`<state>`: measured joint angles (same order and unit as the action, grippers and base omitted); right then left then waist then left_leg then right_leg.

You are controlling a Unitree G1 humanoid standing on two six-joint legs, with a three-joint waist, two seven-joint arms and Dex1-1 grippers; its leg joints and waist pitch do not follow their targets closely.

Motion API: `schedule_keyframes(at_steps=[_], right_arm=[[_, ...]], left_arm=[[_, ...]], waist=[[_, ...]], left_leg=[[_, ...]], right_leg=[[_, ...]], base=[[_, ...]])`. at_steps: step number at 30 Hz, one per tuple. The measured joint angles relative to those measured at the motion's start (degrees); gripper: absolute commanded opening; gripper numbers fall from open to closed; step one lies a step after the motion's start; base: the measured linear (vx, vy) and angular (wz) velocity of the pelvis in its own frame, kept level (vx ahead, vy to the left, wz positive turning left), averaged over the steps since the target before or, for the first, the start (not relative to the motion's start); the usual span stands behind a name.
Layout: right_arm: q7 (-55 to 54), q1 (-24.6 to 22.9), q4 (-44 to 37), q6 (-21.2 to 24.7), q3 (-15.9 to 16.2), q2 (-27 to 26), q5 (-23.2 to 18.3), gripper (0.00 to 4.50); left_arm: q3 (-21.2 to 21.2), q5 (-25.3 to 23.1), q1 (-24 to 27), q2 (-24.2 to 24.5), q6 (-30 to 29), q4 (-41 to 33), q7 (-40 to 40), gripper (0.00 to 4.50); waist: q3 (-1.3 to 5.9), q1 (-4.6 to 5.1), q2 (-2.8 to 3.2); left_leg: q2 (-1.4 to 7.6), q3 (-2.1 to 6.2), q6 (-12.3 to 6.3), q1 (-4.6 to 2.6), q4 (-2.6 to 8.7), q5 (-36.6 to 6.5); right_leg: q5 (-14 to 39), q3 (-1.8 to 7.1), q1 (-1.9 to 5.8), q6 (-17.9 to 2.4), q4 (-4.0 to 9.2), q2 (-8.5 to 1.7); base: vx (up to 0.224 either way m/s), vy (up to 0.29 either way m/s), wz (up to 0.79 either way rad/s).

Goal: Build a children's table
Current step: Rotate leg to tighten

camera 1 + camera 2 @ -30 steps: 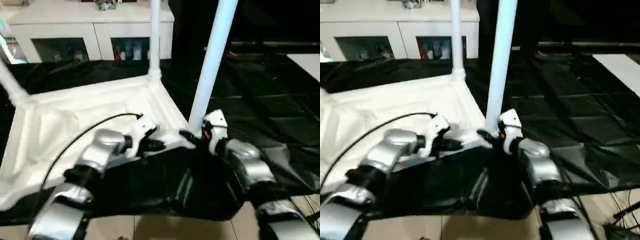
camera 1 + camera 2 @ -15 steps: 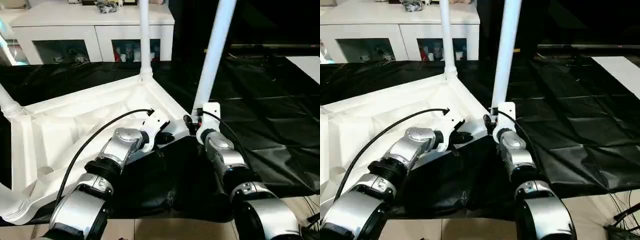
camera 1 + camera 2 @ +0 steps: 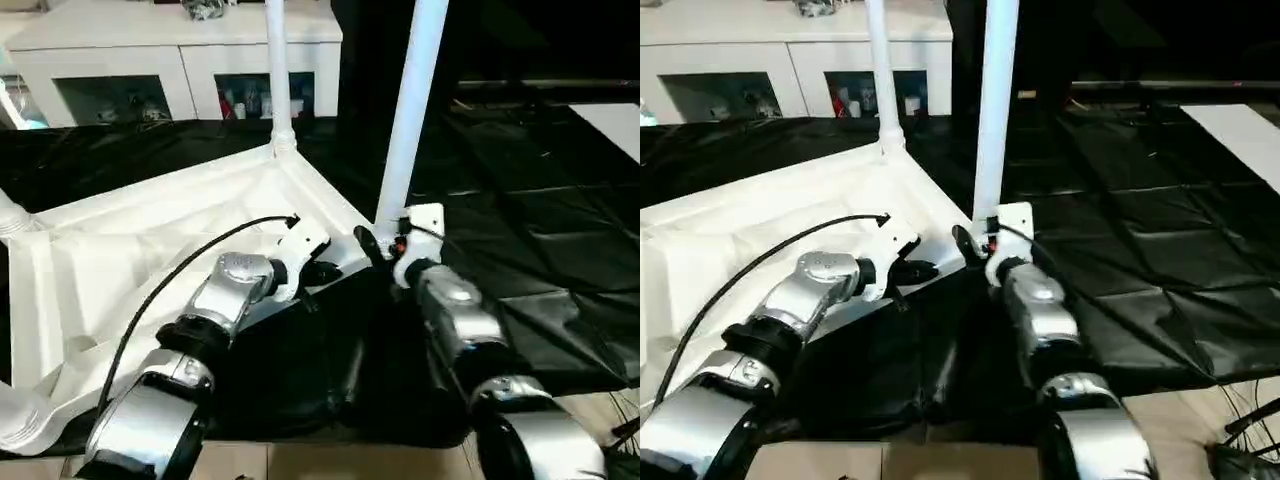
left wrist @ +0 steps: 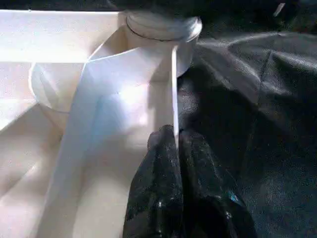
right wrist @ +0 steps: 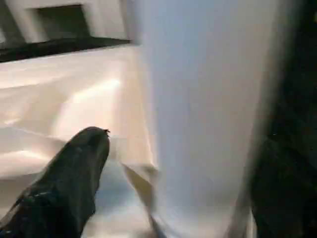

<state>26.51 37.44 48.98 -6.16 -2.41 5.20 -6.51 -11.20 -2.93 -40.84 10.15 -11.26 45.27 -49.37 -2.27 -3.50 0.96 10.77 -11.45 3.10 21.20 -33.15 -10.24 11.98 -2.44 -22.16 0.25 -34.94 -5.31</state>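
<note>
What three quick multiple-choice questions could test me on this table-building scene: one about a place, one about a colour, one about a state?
1. Where does the nearest leg stand?
A. In the tabletop's corner by the right gripper
B. Flat on the floor
C. On the cabinet

2. What colour is the cloth under the tabletop?
A. Red
B. Black
C. Yellow

3. How is the left gripper?
A. Wide open
B. Shut on the tabletop's edge
C. Holding a leg

Answers: 1 A, the leg rises upright from that corner; 2 B, dark drape all round; 3 B, its fingers pinch the thin white rim.

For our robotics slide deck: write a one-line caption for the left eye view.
Upturned white table top on black cloth; right hand open around a standing leg, left hand shut at the top's rim.
</note>
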Motion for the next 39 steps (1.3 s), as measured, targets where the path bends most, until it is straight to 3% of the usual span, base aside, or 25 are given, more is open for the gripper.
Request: schedule_keyframes(at_steps=[4, 9, 12, 18, 26, 27, 39], right_arm=[[9.16, -2.1, -4.2, -0.18, 2.53, 5.07, 0.29, 4.46], [23.36, -5.87, -10.03, 1.97, 3.76, 9.83, -2.69, 4.46], [29.99, -6.69, -12.85, 3.73, 6.09, 12.24, -3.32, 4.46], [40.25, -9.66, -16.97, 6.18, 10.68, 16.24, -3.85, 4.46], [42.56, -10.22, -17.04, 7.37, 11.96, 16.96, -2.86, 4.46], [42.7, -10.21, -17.04, 7.37, 12.05, 17.16, -2.85, 4.18], [44.15, -10.21, -16.88, 8.06, 13.1, 17.37, -2.62, 3.27]], left_arm=[[-0.67, 1.07, 1.61, 3.01, 0.79, -2.42, -6.81, 0.0], [-1.58, 3.66, 5.17, 7.45, -0.49, -8.45, -17.94, 0.0], [-2.68, 4.76, 6.34, 9.31, -2.61, -11.32, -21.84, 0.0], [-4.32, 5.66, 8.18, 12.12, -4.38, -14.87, -27.72, 0.0], [-4.79, 6.16, 8.85, 12.94, -6.05, -16.68, -28.26, 0.0], [-4.89, 6.28, 8.85, 12.97, -6.16, -16.82, -28.28, 0.0], [-5.04, 6.48, 9.0, 13.39, -7.29, -17.51, -28.24, 0.0]], waist=[[0.01, -0.62, 0.02], [-0.05, -1.58, 0.31], [-0.04, -1.74, 0.31], [-0.08, -2.09, 0.25], [-0.14, -1.9, 0.15], [-0.14, -1.94, 0.14], [-0.16, -1.94, 0.1]], left_leg=[[0.03, -0.01, 0.02, 0.01, 0.21, -0.02], [0.07, -0.07, -0.08, 0.43, 0.16, 0.03], [0.11, -0.05, -0.1, 0.96, -0.09, 0.04], [0.14, -0.03, -0.1, 1.0, -0.4, 0.02], [0.15, -0.03, -0.1, 0.99, -0.5, 0.02], [0.14, -0.03, -0.1, 1.0, -0.5, 0.02], [0.17, -0.02, -0.11, 1.05, -0.71, 0.02]], right_leg=[[0.21, -0.1, -0.04, 0.08, 0.05, 0.0], [0.33, -0.1, -0.47, 0.04, -0.02, 0.01], [0.32, -0.13, -0.91, 0.03, -0.18, 0.01], [0.27, -0.09, -0.84, -0.05, -0.19, 0.0], [0.2, -0.07, -0.84, -0.11, -0.28, 0.01], [0.21, -0.07, -0.84, -0.11, -0.27, 0.01], [0.2, -0.07, -0.86, -0.11, -0.42, 0.0]], base=[[0.0, 0.0, 0.0], [0.0, 0.0, 0.0], [0.0, 0.0, 0.0], [0.0, 0.0, 0.0], [0.0, 0.0, 0.0], [0.0, 0.0, 0.0], [0.0, 0.0, 0.0]])
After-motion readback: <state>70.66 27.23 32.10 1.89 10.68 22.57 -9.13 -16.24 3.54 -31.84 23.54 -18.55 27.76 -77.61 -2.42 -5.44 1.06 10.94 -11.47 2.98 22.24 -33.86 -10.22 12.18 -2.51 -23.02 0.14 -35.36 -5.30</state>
